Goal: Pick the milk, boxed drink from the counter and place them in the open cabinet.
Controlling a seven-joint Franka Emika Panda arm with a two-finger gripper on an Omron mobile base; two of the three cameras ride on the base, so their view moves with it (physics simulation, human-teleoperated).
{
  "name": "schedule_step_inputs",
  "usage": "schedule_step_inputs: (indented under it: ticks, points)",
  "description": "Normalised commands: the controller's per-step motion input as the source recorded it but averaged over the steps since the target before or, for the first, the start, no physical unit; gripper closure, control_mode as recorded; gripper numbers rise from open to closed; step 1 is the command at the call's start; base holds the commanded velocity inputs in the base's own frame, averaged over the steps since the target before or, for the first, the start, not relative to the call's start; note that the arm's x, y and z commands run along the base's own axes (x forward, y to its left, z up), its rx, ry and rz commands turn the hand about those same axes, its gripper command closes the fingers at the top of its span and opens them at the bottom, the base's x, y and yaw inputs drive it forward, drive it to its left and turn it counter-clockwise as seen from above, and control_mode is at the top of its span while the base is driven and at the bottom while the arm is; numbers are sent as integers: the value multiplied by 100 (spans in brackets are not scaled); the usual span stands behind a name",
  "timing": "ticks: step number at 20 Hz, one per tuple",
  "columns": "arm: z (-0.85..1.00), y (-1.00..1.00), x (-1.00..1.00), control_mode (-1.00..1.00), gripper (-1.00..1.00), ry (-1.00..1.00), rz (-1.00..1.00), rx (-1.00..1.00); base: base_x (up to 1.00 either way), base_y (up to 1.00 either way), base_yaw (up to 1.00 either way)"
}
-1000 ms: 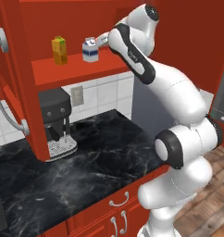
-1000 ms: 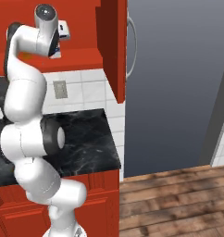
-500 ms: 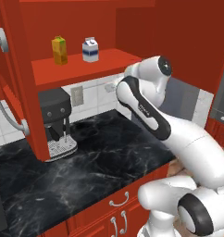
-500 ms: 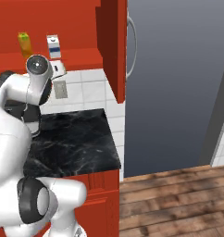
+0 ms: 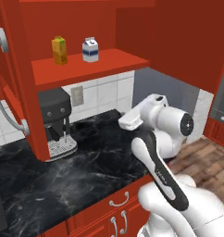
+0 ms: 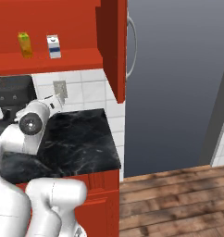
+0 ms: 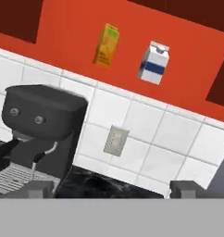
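Observation:
The milk [image 5: 90,49] and the boxed drink [image 5: 59,50] stand upright side by side on the red shelf of the open cabinet [image 5: 109,60], the drink to the left. Both stand free. My gripper [image 5: 127,122] hangs well below the shelf, over the black marble counter [image 5: 86,166], with the arm folded back. In the hand view the fingertips [image 7: 37,189] sit far apart with nothing between them; my gripper [image 7: 111,190] is open and looks up at the boxed drink [image 7: 106,46] and the milk [image 7: 154,62]. From the right base the milk [image 6: 53,46] and boxed drink [image 6: 24,45] show too.
A black coffee machine [image 5: 56,120] stands on the counter under the shelf's left end. A wall outlet [image 7: 116,140] is set in the white tiles. The cabinet door with its curved silver handle [image 5: 3,78] swings out at the left. A grey fridge [image 6: 178,83] stands to the right.
The arm has pulled away from the shelf and come down low over the counter. The milk stays on the shelf beside the boxed drink. The jaws remain wide.

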Motion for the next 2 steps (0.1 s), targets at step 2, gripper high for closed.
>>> schedule_step_inputs:
  ticks: [2]
  points:
    - [0, 0, -6, -100, -100, -4, 0, 0, 0, 0, 0]
